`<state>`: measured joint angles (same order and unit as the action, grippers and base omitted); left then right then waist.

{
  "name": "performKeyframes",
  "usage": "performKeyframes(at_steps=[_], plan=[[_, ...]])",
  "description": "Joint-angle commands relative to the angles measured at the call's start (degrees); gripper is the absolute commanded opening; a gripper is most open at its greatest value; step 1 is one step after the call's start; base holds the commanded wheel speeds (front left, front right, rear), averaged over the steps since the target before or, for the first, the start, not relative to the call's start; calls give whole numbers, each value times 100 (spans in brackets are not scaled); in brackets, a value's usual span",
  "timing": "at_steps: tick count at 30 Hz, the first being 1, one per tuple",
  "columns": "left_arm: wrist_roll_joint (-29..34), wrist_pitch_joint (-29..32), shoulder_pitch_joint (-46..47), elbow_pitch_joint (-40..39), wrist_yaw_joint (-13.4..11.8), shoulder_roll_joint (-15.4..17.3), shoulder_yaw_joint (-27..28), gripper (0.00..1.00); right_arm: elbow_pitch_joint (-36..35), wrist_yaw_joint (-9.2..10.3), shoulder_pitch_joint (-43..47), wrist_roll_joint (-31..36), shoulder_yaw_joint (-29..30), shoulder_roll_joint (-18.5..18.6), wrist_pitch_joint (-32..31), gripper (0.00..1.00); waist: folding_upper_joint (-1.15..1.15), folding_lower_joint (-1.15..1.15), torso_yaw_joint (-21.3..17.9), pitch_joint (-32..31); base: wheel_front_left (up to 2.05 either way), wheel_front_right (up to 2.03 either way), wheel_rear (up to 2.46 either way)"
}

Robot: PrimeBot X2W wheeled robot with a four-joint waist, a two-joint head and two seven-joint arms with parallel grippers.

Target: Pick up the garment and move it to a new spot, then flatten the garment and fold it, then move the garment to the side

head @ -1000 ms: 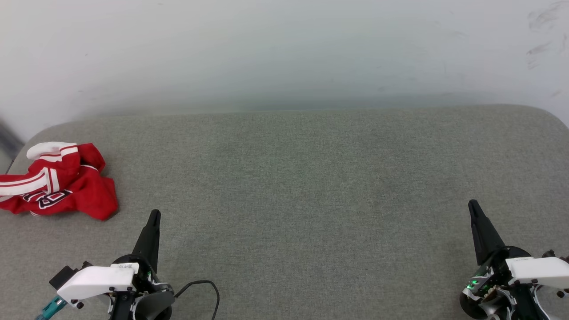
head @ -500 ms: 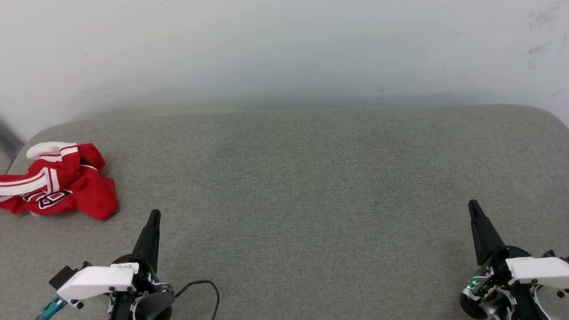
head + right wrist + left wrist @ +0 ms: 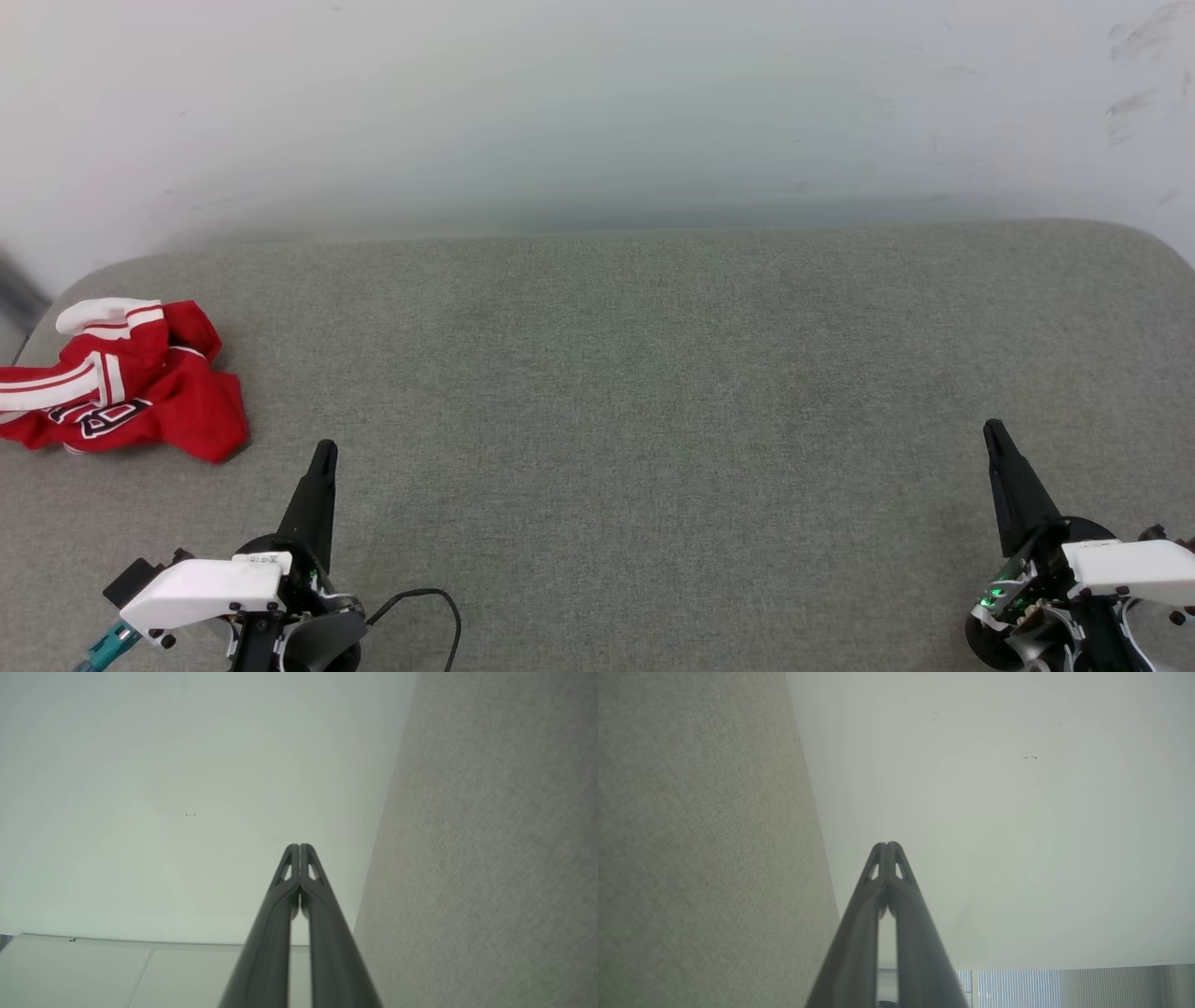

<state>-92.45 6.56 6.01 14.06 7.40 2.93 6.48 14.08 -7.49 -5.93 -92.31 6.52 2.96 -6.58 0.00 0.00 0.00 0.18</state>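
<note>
Head view. Garment lies crumpled in a heap on the grey fabric-covered table, at the table's left end, close to its rounded far-left corner. Red cloth, white sleeve uppermost at the back, red-and-white striped trim, part of the black white-outlined lettering showing on the front fold. Its left part is cut off by the picture's edge.

Left gripper: low at the near left, tip pointing away from the robot over the table. Jaws clenched together, nothing between them. The garment sits forward and to the left of this tip, near it but apart, no contact. A dark cable loops beside the wrist.

Right gripper: near right, jaws likewise clenched and empty. The garment is well apart from it, at the opposite end of the table.

Wrist views: each pair of fingers meets at the tips, seen against a pale wall, with table fabric along one side.
</note>
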Motion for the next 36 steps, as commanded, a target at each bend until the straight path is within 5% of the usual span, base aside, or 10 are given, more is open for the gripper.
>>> performKeyframes(at_steps=[1,36], plan=[[8,6,49,3,17,-5,11,0,4,0,-64,-21,-1,-18,-2,0,0,0,0,0,0,0,0],[8,6,49,3,17,-6,10,0,4,0,-64,-21,-1,-18,-1,0,0,0,0,0,0,0,0]])
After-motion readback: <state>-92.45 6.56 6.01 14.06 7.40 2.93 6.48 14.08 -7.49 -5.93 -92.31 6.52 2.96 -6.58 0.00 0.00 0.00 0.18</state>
